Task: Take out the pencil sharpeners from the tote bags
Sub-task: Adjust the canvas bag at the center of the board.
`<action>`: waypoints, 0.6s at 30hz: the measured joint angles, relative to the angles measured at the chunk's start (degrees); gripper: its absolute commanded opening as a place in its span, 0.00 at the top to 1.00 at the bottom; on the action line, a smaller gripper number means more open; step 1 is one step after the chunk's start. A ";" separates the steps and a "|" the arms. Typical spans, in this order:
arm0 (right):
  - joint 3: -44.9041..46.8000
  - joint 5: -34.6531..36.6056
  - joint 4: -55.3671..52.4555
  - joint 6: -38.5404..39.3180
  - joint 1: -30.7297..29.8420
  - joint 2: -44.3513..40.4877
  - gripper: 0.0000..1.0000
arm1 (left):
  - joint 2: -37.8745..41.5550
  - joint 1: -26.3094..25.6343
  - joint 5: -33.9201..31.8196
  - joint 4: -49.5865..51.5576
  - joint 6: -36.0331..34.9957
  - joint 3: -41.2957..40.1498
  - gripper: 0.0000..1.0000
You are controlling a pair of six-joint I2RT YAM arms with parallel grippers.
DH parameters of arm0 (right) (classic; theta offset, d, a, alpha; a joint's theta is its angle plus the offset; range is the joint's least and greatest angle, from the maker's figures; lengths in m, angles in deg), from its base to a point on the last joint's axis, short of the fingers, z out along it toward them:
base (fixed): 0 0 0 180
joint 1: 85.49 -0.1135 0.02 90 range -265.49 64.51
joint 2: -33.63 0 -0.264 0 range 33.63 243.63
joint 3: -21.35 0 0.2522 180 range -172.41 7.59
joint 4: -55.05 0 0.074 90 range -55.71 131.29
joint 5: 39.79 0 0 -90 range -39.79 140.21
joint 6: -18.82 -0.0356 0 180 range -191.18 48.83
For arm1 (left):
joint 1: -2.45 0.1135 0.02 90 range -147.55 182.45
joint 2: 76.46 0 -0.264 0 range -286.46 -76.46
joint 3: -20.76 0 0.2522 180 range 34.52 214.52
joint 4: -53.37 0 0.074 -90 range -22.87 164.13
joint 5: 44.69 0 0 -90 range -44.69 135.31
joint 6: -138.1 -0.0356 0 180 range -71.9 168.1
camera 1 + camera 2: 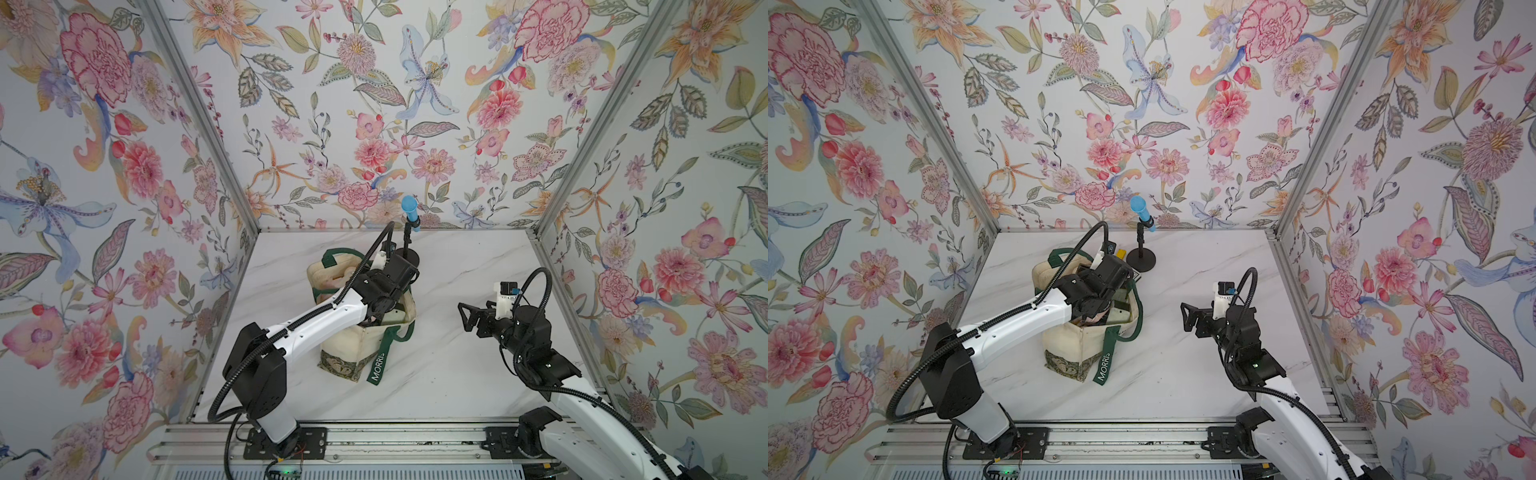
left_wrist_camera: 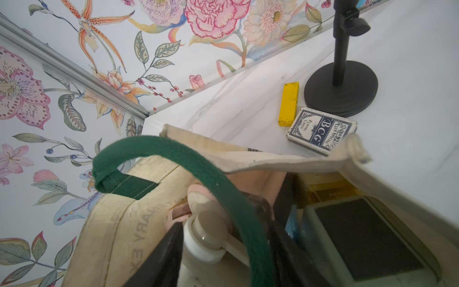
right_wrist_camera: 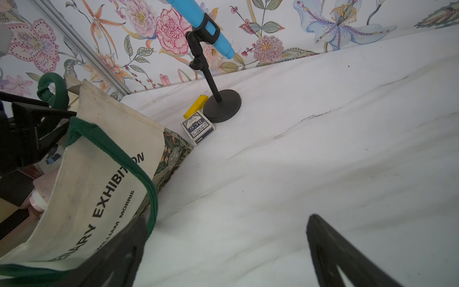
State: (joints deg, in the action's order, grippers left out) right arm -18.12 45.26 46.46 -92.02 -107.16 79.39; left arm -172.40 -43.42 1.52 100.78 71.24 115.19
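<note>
Overhead, in both top views, the left gripper [image 1: 379,311] is at the top of the tote bag [image 1: 359,347], above the pencil sharpeners [image 1: 395,318]. Left wrist: jaws over a white, round-topped item; whether they grip cannot be told. The green handle [image 2: 196,174] crosses them (snag risk): lift straight. Right wrist: right gripper [image 3: 223,256] spread wide, empty; bare table [image 3: 323,149] beside it for set-down.

The left gripper [image 1: 376,316] is above the contents of the cream tote bag [image 1: 353,349]. Its jaws are at the green handle, but I can't tell whether they grip anything. Just beside it, a pale pencil sharpener [image 1: 395,316] shows in the bag. The right gripper [image 1: 463,318] hovers over the marble table [image 1: 457,374], jaws apart, well clear of the bag. Beyond the left gripper, a blue microphone [image 1: 409,210] sits on a black stand [image 1: 406,240].
</note>
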 measured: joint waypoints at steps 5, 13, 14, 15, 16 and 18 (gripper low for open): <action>0.00 0.02 -0.02 0.00 -0.07 0.26 0.00 | -0.15 0.72 0.00 0.20 -0.22 0.02 0.83; -0.09 0.37 -0.22 0.00 -0.46 1.07 0.00 | 5.07 2.27 1.49 -0.24 -1.11 0.02 0.97; -0.09 0.44 -0.22 0.00 -0.48 1.09 0.00 | 6.69 2.99 1.77 -0.35 -1.20 0.02 0.97; -0.09 0.48 -0.26 0.00 -0.48 1.09 0.00 | 8.70 4.17 2.21 -0.39 -1.29 0.02 0.97; -0.09 0.63 -0.28 0.00 -0.50 1.09 0.00 | 10.82 5.66 3.04 -0.50 -1.31 0.02 0.97; -0.09 0.81 -0.35 0.00 -0.52 1.09 0.00 | 14.82 9.79 4.72 -0.87 -1.33 -0.02 0.94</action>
State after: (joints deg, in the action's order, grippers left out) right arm -18.21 46.07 46.11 -92.02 -107.68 80.48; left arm -157.58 -33.63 6.24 99.91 69.90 115.16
